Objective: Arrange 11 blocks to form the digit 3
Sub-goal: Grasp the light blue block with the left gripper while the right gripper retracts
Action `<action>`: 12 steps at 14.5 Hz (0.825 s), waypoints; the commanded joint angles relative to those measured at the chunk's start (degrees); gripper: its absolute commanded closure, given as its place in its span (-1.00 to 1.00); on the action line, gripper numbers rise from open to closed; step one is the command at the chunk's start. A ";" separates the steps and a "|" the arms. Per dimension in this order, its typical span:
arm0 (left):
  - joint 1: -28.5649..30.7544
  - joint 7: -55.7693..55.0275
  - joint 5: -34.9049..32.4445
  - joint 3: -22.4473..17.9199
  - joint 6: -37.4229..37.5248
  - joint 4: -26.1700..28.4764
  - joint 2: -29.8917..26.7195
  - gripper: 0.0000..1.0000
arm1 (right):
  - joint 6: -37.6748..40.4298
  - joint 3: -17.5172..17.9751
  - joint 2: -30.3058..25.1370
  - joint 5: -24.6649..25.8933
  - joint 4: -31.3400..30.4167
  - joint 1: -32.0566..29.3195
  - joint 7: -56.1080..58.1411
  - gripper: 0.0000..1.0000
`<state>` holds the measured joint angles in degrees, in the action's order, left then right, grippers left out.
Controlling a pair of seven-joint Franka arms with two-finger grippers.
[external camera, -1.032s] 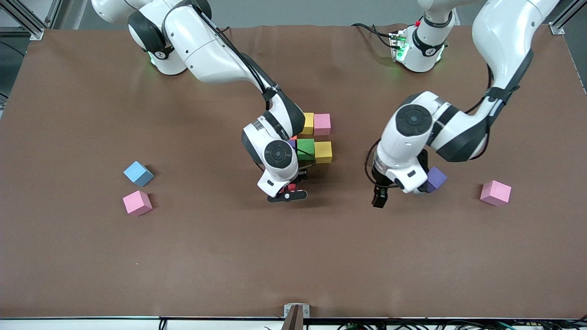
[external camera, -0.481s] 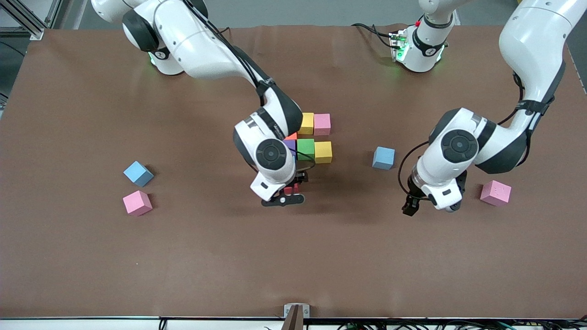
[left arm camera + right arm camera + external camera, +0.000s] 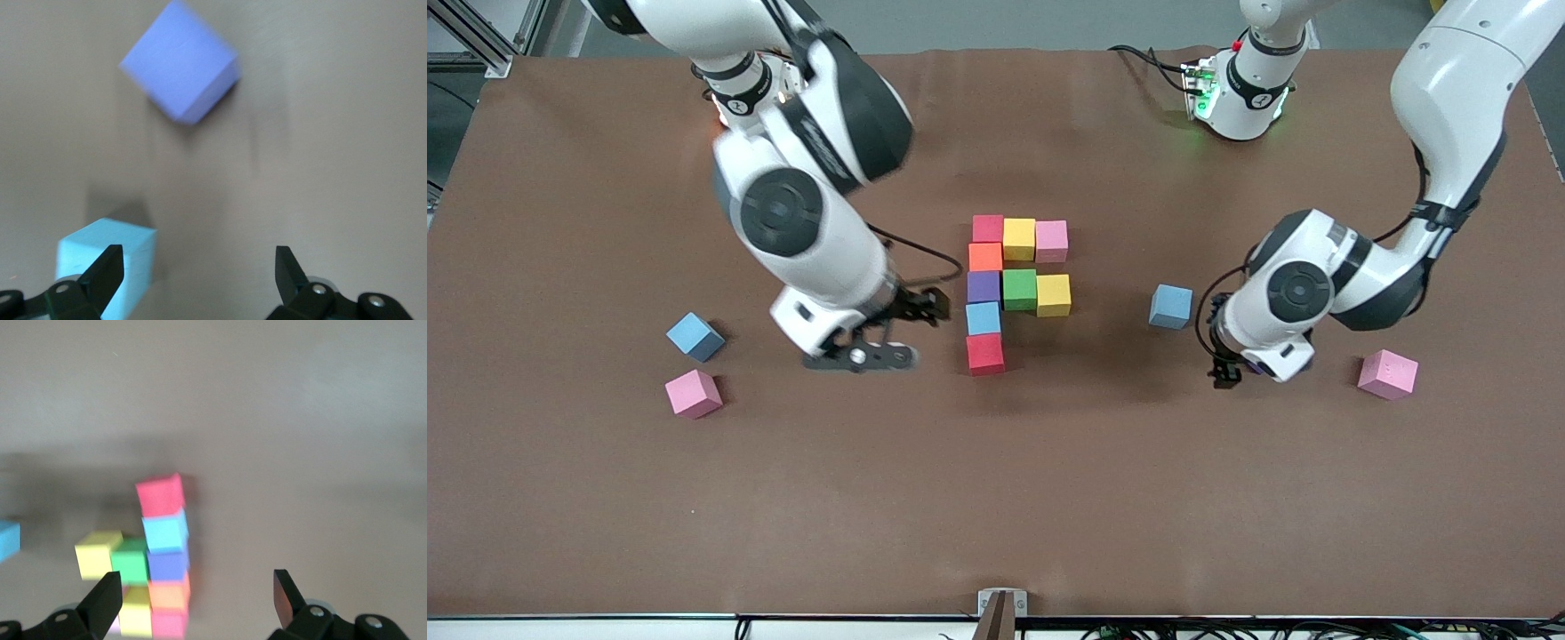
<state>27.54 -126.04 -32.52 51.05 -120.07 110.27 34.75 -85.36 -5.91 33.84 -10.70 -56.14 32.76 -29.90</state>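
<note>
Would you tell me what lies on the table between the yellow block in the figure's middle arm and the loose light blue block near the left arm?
Nothing: in the front view only bare table separates the yellow block from the light blue block.

Item, as we see it: brown table mat (image 3: 996, 498); small metal bracket (image 3: 1001, 604) at its nearest edge.

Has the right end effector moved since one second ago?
Yes. The right end effector, open, has left the red block and gone toward the right arm's end of the table.
</note>
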 commanded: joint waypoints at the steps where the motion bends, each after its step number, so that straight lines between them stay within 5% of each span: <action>1: 0.67 -1.49 0.88 2.03 0.19 7.57 -5.47 -1.00 | 5.54 0.81 -9.02 -1.25 -7.20 -3.75 0.20 -1.00; 6: 3.74 -1.31 0.18 6.77 -0.60 12.24 -6.10 -1.00 | 5.29 0.63 -25.29 -0.55 -23.64 -10.68 5.45 -1.00; 12: 4.63 -0.52 -3.16 7.57 -7.00 15.05 -5.48 -1.00 | 4.85 0.63 -31.82 4.72 -32.27 -20.88 17.93 -1.00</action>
<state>30.89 -127.10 -34.45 57.80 -124.09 123.05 30.60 -78.81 -6.37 4.84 -7.28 -83.86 15.01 -15.23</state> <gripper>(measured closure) 0.000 0.000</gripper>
